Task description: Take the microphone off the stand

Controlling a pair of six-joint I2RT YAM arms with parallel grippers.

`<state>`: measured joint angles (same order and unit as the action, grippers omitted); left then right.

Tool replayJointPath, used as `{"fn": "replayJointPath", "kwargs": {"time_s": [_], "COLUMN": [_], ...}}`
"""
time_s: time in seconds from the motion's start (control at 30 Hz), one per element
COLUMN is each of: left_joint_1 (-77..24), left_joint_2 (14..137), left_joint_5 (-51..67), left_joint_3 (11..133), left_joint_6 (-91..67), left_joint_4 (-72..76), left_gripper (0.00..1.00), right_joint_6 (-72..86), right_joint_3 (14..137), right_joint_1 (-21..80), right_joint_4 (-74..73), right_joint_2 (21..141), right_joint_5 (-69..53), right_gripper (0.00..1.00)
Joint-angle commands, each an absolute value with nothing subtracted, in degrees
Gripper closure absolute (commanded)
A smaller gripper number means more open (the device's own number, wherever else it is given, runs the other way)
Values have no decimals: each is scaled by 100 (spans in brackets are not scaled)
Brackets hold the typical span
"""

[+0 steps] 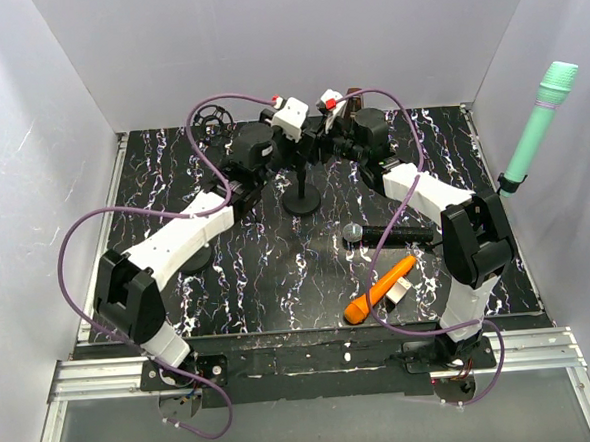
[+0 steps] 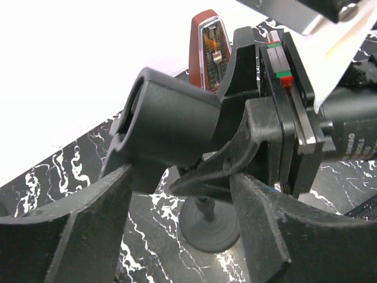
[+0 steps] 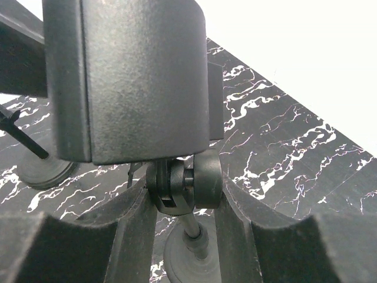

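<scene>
Centrally, right jaws clamp the stand [image 3: 184, 187]; left jaws gape around its clip [image 2: 165, 124], table [image 1: 269, 293] edges well off.

Matt black plastic stand clip [image 2: 168, 127]; smooth black marbled tabletop [image 1: 268, 273]; grainy matt fingers [image 2: 65, 236].

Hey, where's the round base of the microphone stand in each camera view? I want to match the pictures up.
Top external: the stand base sits at centre back of the table.
Left wrist: low centre, below the clip.
Right wrist: bottom edge, just left of centre, under the pole, partly cut off.
Shared landmark: the black marbled tabletop, visible in all three.
</scene>
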<state>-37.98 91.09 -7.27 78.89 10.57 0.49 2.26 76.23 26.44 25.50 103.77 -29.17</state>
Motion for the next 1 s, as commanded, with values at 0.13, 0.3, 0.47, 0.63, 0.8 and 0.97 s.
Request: {"fn": "replayJointPath", "kwargs": {"time_s": [0.13,0.3,0.47,0.63,0.8,0.97], "left_joint_1": [-3771,-3771,-3604,-3200,-2883,-2883], "left_joint_2": [9465,9554,9317,8922,8745,8841], "left_joint_5": [-370,-421,-494,0,386,824], "left_joint_3": [8420,8394,8393,8517,8350,8411], "left_joint_6": [782,826,747,738,598,597], "left_joint_4": [431,431,151,-807,-967,-853], "left_gripper": [60,94,49,27,27,25], "right_joint_6": [-106,-202,-211,-193,-684,-870], "right_joint_3": [7198,7128,7110,7627,7919,7682], "right_joint_1": [2628,2619,2619,2567,2522,2435], "right_joint_4": [1160,1081,1002,563,72,-325], "right_joint_2": [10784,10863,10837,10828,10626,10223], "right_joint_5": [-3041,-3085,-3032,-3199,-3743,-3797], "right_gripper": [99,99,99,66,42,23]}}
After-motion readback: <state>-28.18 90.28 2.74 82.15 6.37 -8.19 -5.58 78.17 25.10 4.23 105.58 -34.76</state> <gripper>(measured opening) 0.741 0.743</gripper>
